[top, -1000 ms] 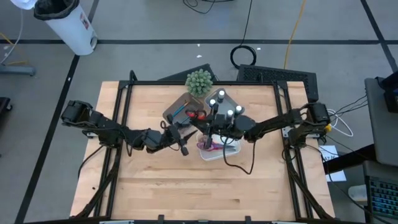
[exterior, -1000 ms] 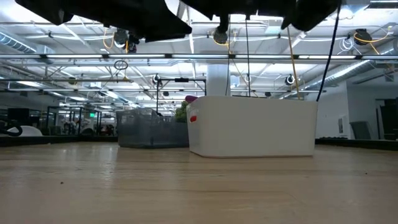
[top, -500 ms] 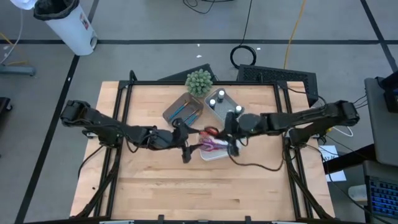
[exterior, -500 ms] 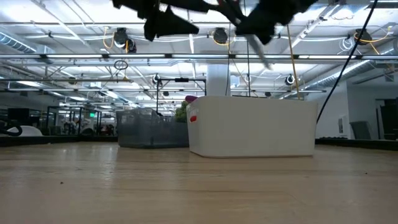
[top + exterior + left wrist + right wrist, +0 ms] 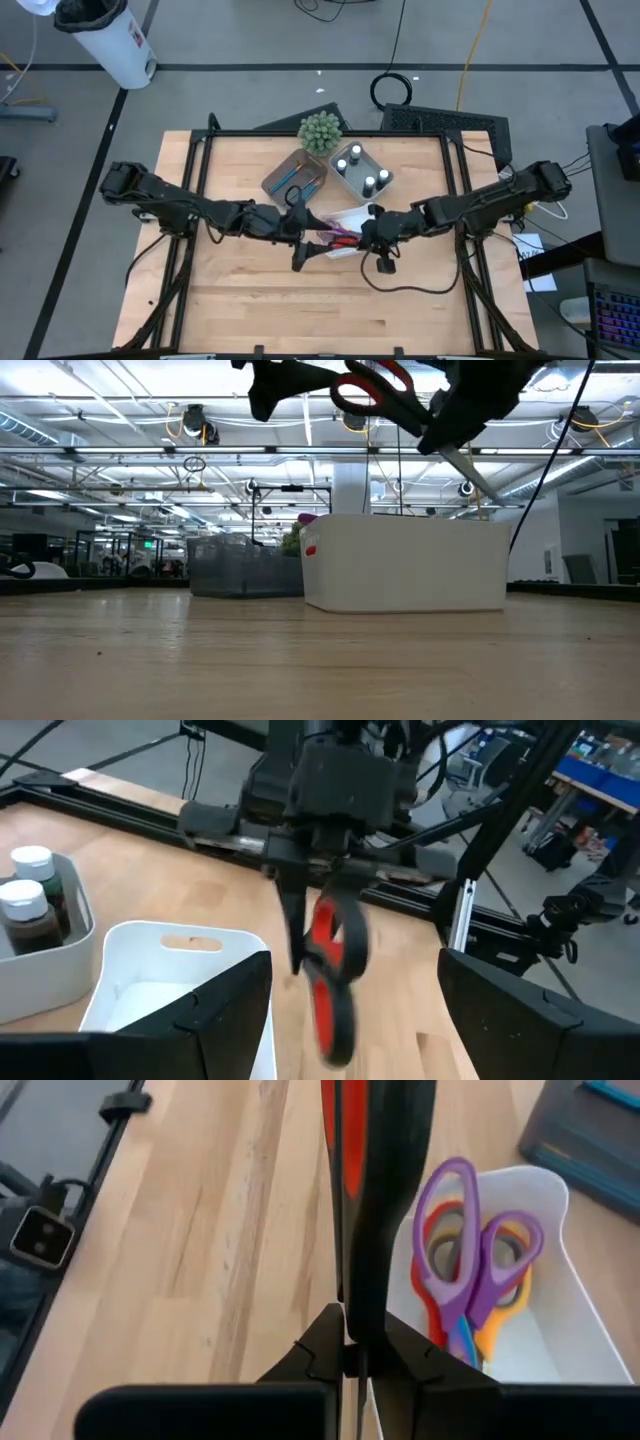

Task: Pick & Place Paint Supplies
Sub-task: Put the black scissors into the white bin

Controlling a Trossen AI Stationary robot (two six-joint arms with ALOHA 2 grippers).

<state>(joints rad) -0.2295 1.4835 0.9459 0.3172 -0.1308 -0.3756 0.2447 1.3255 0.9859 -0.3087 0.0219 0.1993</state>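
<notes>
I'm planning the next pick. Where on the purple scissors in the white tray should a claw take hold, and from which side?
Come straight down and pinch the purple scissors at the narrow neck just below the two finger loops. They lean on top of other pairs, and the white tray walls block the sides. The right claw holds red scissors.

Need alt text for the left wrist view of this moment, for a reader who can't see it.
The right gripper holds red-handled scissors just to the right of a white tray, over the wooden table. Beside the tray, a pale tray holds two white-capped dark bottles.
</notes>
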